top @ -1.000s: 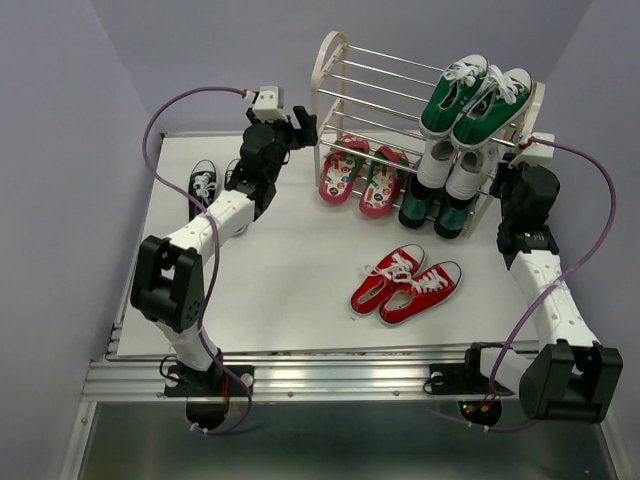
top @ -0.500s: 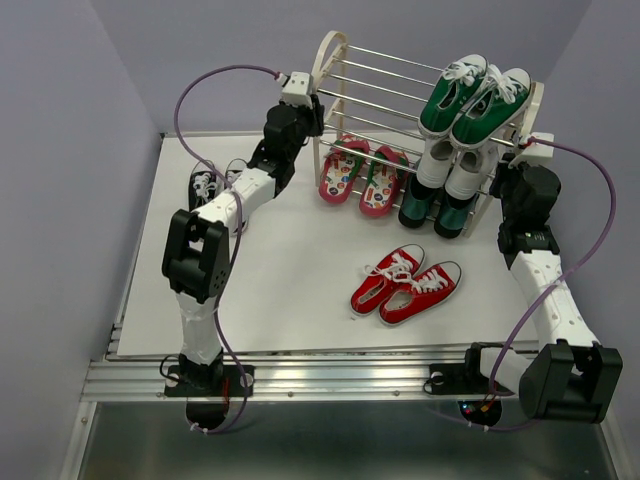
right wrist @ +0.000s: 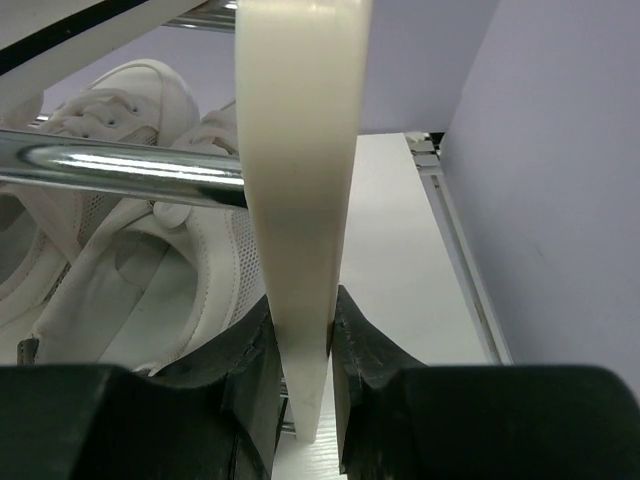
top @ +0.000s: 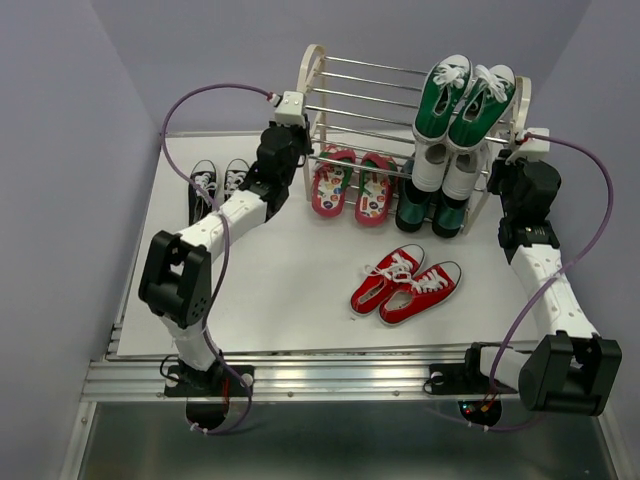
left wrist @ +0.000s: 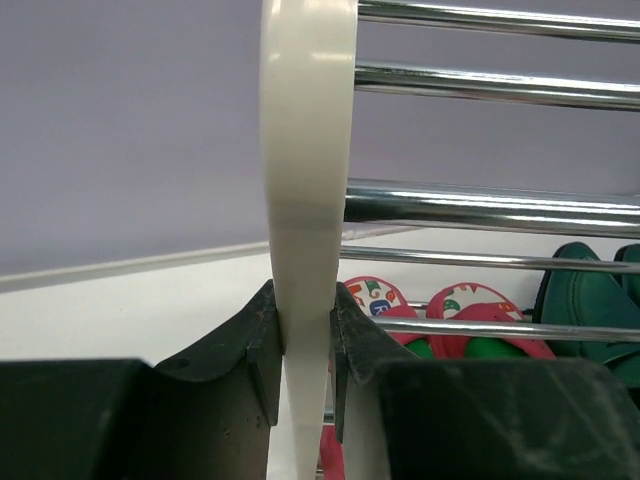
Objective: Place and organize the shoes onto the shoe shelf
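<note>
White table, lilac walls.
Reaching back, your left gripper and right gripper pinch the shoe shelf's 2 side frames.

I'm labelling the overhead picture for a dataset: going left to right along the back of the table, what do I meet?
The black-white sneakers → left claw, clamped on the shoe shelf frame → flip-flops → dark green boots → right claw, clamped on the other frame.

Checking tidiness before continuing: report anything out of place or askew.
Two pairs lie off the shoe shelf: the red sneakers angled on the table in front of it, the black-white sneakers at the table's far left. The left gripper and right gripper each clamp a shelf side frame.
</note>
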{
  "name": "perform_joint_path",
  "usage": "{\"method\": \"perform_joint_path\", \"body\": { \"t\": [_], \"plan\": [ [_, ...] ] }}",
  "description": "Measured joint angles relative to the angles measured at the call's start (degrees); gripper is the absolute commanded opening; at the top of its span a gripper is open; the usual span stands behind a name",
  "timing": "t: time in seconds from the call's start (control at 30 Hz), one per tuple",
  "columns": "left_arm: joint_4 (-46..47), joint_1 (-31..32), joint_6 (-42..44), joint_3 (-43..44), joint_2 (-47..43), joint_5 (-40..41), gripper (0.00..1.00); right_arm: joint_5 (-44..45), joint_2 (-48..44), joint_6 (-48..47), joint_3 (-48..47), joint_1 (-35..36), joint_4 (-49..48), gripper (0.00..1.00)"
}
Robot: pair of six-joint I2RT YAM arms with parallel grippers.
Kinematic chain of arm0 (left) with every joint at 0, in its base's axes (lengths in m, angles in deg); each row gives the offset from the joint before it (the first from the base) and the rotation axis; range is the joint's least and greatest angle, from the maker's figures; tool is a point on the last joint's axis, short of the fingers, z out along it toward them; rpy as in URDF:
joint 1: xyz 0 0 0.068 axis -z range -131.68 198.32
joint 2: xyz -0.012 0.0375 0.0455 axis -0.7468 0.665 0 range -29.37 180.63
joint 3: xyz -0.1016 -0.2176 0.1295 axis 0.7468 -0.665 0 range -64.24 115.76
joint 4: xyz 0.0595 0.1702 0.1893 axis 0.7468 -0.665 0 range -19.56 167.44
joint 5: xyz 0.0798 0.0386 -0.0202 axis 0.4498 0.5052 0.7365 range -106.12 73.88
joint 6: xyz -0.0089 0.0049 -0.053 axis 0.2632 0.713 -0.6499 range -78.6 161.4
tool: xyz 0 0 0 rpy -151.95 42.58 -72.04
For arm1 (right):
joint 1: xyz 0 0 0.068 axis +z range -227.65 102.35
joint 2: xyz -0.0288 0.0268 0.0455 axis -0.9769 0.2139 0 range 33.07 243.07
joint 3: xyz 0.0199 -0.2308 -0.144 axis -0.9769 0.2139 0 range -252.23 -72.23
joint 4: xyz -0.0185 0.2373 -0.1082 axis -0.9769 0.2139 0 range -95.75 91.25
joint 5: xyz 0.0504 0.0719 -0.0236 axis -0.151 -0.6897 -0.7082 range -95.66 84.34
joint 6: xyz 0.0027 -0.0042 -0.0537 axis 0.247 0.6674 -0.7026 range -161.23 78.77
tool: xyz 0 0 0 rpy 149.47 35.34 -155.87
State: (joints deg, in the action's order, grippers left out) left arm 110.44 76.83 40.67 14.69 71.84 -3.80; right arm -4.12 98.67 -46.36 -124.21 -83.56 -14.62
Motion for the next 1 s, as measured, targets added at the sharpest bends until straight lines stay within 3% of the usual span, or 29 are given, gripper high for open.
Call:
{"method": "perform_joint_path", "body": {
  "t": [0.13, 0.27, 0.3, 0.37, 0.4, 0.47, 0.5, 0.57, 0.6, 0.7, 1.0],
  "plan": [
    [-0.74, 0.28, -0.66, -7.23, -6.91, 2.14, 0.00, -3.23, 2.19, -0.50, -1.68, 0.00, -0.07, 0.01],
    [-0.70, 0.31, -1.25, -12.07, -11.47, 3.06, 0.07, -6.36, 4.46, -0.85, -3.50, 0.00, -0.13, 0.06],
    [-0.72, 0.31, -1.31, -12.66, -12.09, 3.34, 0.14, -7.04, 4.96, -0.92, -3.89, 0.00, -0.13, 0.14],
    [-1.11, 0.31, -1.62, -13.27, -12.87, 4.00, 0.39, -8.13, 5.73, -0.90, -4.50, 0.00, -0.17, 0.17],
    [-1.11, 0.31, -1.73, -13.49, -13.09, 4.15, 0.47, -8.39, 5.90, -0.92, -4.61, 0.00, -0.20, 0.20],
    [-1.46, 0.31, -3.91, -13.92, -13.79, 4.61, 0.65, -8.63, 6.05, -0.74, -4.66, 0.00, -0.35, 0.32],
    [-1.92, 0.31, -4.74, -14.16, -14.29, 4.90, 0.69, -8.61, 6.05, -0.66, -4.66, -0.02, -0.37, 0.46],
    [-3.13, 0.31, -5.95, -14.45, -15.34, 5.20, 0.83, -8.83, 6.05, -0.81, -4.66, -0.02, -0.24, 0.60],
    [-3.63, 0.31, -6.43, -14.60, -15.89, 5.29, 0.87, -8.59, 5.99, -0.07, -4.63, 0.02, 0.04, 0.80],
    [-5.60, 0.31, -8.07, -16.00, -18.71, 5.53, 0.94, -8.15, 5.88, 0.92, -4.42, 0.42, 1.62, 1.00],
    [-14.03, 0.76, -15.21, -22.38, -27.76, 5.46, 0.96, -1.77, 1.46, 7.67, -4.26, 0.42, 8.79, 1.00]
  ]
}}
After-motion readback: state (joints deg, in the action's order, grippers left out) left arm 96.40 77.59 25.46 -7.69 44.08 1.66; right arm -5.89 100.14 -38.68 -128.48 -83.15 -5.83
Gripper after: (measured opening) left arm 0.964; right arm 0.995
